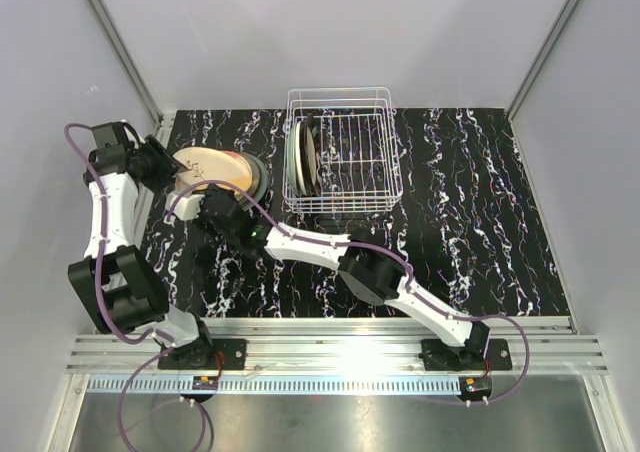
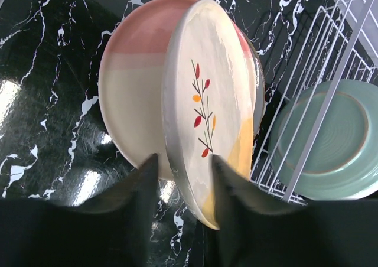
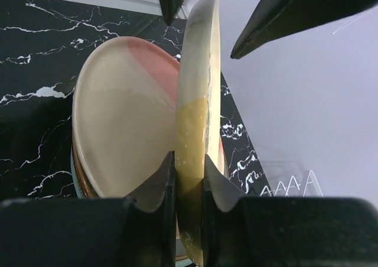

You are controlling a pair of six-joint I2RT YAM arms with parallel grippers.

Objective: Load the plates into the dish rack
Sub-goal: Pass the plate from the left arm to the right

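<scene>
A cream plate with a leaf motif (image 2: 207,95) stands on edge over the stack of plates (image 2: 133,90) at the table's back left (image 1: 240,172). My right gripper (image 3: 189,160) is shut on its lower rim (image 3: 198,101); in the top view it sits just in front of the stack (image 1: 215,205). My left gripper (image 2: 184,160) straddles the opposite rim with its jaws apart, both fingers clear of the plate's faces. The white wire dish rack (image 1: 392,142) stands to the right and holds a pale green plate (image 2: 336,143) with others upright at its left end (image 1: 305,157).
The stack's top plate is pink and cream (image 3: 124,119). The rack's wire wall (image 2: 331,72) is close on the right of the held plate. White enclosure walls bound the black marble table (image 1: 470,202) at the back and sides.
</scene>
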